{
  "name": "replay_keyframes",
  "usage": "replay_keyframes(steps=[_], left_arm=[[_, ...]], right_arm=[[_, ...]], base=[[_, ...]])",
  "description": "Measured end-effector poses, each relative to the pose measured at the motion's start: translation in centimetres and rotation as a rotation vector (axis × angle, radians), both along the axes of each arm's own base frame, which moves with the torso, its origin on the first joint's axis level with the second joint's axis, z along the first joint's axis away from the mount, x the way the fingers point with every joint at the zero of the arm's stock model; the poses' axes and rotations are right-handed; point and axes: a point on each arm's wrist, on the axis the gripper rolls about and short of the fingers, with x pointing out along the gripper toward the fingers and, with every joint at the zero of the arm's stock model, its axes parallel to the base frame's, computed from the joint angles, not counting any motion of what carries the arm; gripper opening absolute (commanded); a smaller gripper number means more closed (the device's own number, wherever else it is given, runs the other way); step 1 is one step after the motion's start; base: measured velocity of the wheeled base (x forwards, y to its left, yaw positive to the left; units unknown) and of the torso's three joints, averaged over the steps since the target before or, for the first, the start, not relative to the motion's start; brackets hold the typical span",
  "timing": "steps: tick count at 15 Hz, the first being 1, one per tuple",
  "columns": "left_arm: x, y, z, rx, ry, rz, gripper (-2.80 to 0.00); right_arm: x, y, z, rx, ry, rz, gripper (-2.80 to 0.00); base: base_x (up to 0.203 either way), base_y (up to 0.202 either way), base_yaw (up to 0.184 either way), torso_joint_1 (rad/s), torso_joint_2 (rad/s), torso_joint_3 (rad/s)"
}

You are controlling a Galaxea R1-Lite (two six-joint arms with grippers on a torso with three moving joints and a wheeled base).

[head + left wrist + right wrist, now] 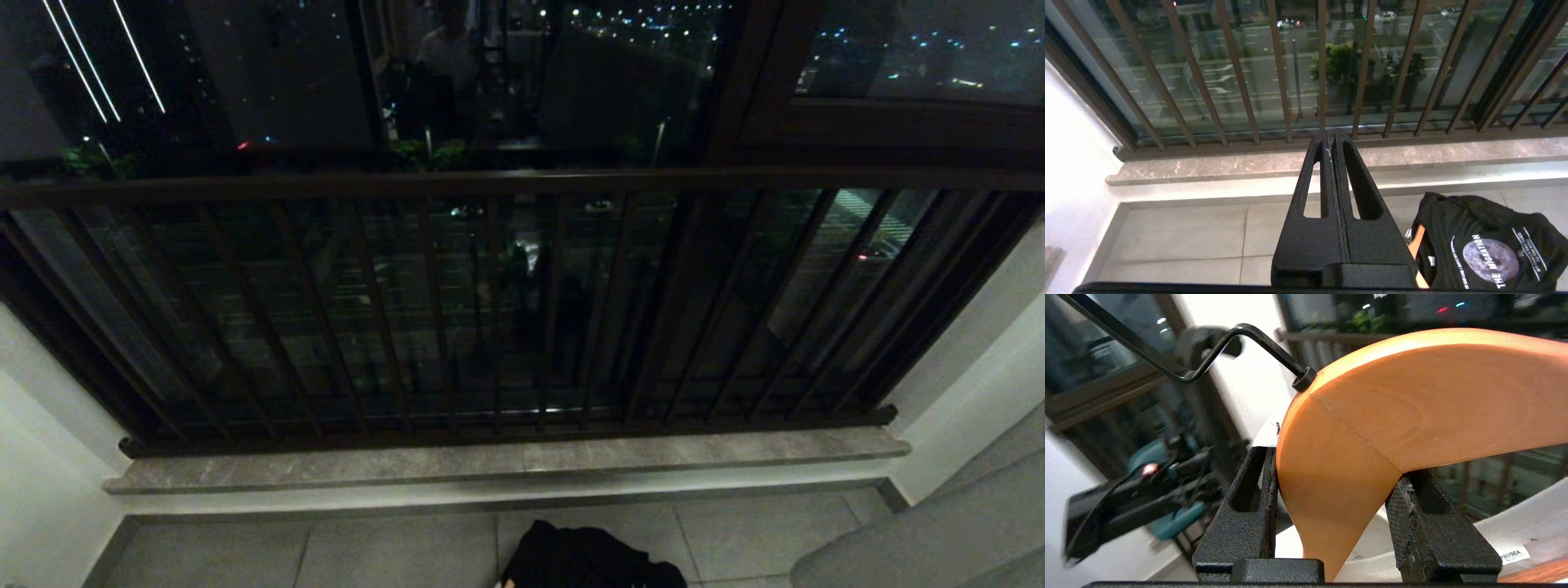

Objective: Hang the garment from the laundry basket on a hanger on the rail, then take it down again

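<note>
**Right tool grips a wooden hanger; black shirt is held above the floor**

The right tool (1331, 473) is clamped on an orange wooden hanger (1412, 404) at its bend, with the black wire hook (1208, 355) rising from the top. The left tool (1333, 143) is closed and empty, pointing at the sill (1453, 153). A black T-shirt (1486, 245) with a moon print is held up above the floor tiles (1180, 241), with a hanger (1417, 245) at its collar. In the head view the shirt (588, 559) is cut off by the frame edge. No basket rim can be made out.
</note>
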Motion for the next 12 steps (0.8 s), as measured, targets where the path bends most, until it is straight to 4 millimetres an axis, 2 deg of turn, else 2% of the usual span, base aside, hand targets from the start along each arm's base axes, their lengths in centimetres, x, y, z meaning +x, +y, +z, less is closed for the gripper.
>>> replay_keyframes(steps=[6,12], left_arm=[[0.0,0.0,0.0,-0.001,0.001,0.000,-2.80],[0.0,0.0,0.0,0.000,0.001,0.000,-2.80]], right_arm=[[0.9,0.4,2.1,0.052,-0.042,-0.047,-2.80],[2.9,1.3,7.1,0.151,-0.032,-0.034,-2.80]], base=[[0.000,0.000,0.000,0.000,0.00,0.000],[0.000,0.000,0.000,0.000,0.00,0.000]])
